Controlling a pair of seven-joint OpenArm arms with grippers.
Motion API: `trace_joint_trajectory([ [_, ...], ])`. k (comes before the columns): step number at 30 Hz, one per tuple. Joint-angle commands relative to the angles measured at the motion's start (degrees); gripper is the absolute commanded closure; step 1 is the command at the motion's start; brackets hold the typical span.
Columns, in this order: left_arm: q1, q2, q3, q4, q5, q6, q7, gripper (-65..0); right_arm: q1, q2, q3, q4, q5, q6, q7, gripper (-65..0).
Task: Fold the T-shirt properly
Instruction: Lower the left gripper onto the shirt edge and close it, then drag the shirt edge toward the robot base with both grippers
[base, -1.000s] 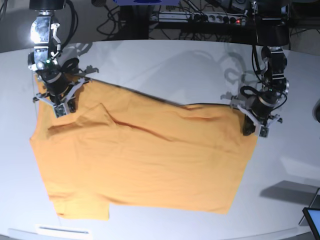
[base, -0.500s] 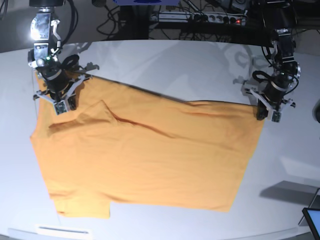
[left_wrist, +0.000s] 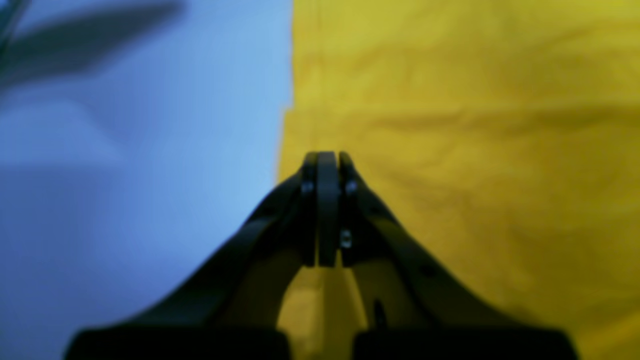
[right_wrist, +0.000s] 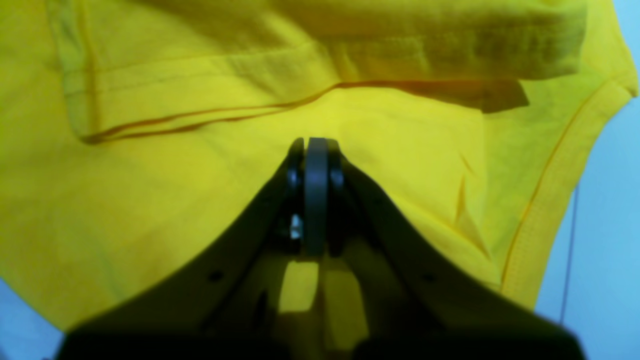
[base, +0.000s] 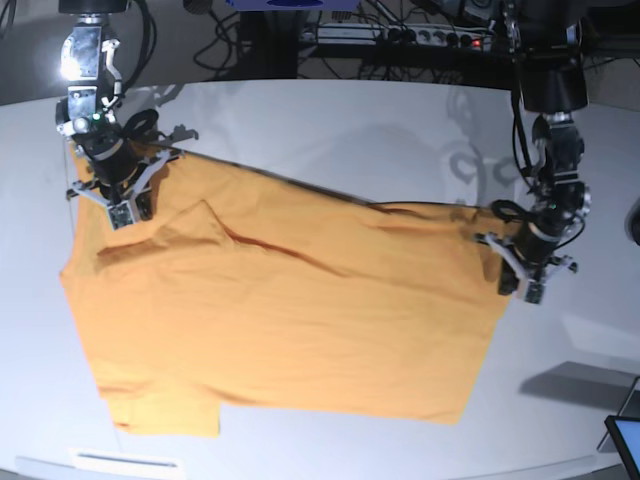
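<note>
On my left wrist feed the left gripper (left_wrist: 327, 160) has its jaws pressed fully together, no gap, tips raised over the T-shirt (left_wrist: 450, 125) edge right where cloth meets the table (left_wrist: 125, 175); feed is blurry and I can't tell if any fabric is pinched between the tips, so I call it closed over the hem, raised well above the cloth. Right gripper (right_wrist: 315, 145) same story: jaws shut tight, tips raised above the yellow cloth near a folded-over hemmed flap and a stitched sleeve edge; whether it nips cloth I can't tell from here.

Base view: right gripper (base: 120, 205) sits at the shirt's far corner on that view's left, left gripper (base: 520, 275) at the far corner on that view's right, both above the cloth's far edge. T-shirt (base: 290, 320) lies spread mostly flat on the white table (base: 330, 130), long axis running across the view from one arm to the other, tilted a bit so the far edge slopes down toward the view's right. A short-sleeve-like notch shows at the near left corner. A ridge wrinkle runs from near the right gripper toward the middle.

Count: one shirt, two grippers, one table
</note>
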Motion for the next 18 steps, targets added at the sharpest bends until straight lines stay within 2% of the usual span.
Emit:
trace_joint_trajectory([
  [1, -1.6, -0.8, 0.8, -0.6, -0.6, 0.4, -3.7, 0.0, -0.8, 0.3, -0.2, -0.4, -1.6, 0.4, -4.5, 0.0],
  [5, -2.2, -0.6, 4.0, -7.8, -0.7, 0.6, -14.0, 0.0, -0.7, 0.3, -0.2, -0.8, -1.6, 0.4, -4.4, 0.0],
  [11, -2.4, 1.2, 4.4, -17.2, -0.7, 0.6, -24.4, 0.0, 1.1, 0.2, -0.2, -6.6, -1.4, 0.4, -3.8, 0.0],
  [14, -0.1, 1.6, 3.9, -18.5, -0.7, 0.6, -28.5, 0.0, 0.9, -1.5, 0.1, -6.8, -1.6, 0.4, -1.6, 0.0],
  [18, 3.1, 1.5, 3.8, -18.2, -0.8, 0.7, -29.4, 0.0, 0.1, -2.0, -0.1, -6.5, -1.6, 0.4, -1.6, 0.0],
])
